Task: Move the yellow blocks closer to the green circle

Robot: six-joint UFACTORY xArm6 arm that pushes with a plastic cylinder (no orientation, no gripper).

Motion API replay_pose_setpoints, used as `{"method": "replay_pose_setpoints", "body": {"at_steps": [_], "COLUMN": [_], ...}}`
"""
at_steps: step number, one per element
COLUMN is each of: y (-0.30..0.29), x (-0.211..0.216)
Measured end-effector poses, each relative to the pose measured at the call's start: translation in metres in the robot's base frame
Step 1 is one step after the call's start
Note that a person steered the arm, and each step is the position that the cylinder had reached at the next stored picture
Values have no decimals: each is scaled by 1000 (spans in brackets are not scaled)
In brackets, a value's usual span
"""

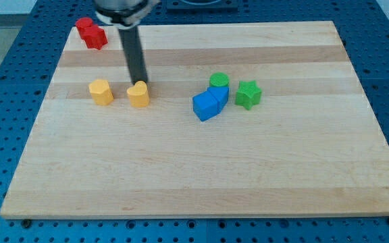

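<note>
Two yellow blocks lie left of the board's middle: a yellow block (pixel 100 92) further left and a yellow heart-like block (pixel 139 95) to its right. My tip (pixel 139 83) stands at the top edge of the right yellow block, touching or nearly touching it. The green circle (pixel 219 82) sits right of centre, well to the right of both yellow blocks. It touches the blue blocks below it.
Two blue blocks (pixel 210 103) sit just below the green circle. A green star (pixel 248 94) lies to the right of them. Red blocks (pixel 90 33) sit at the board's top left corner. The wooden board (pixel 201 175) lies on a blue perforated table.
</note>
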State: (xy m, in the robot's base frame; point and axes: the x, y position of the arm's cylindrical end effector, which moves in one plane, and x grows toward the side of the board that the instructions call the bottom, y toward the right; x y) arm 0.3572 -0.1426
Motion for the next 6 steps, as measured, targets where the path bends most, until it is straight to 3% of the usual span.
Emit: {"method": "replay_pose_setpoints", "body": {"at_steps": [1,2,3,6], "y": [-61,-125,-137,53], "x": [-35,-2,38,42]}}
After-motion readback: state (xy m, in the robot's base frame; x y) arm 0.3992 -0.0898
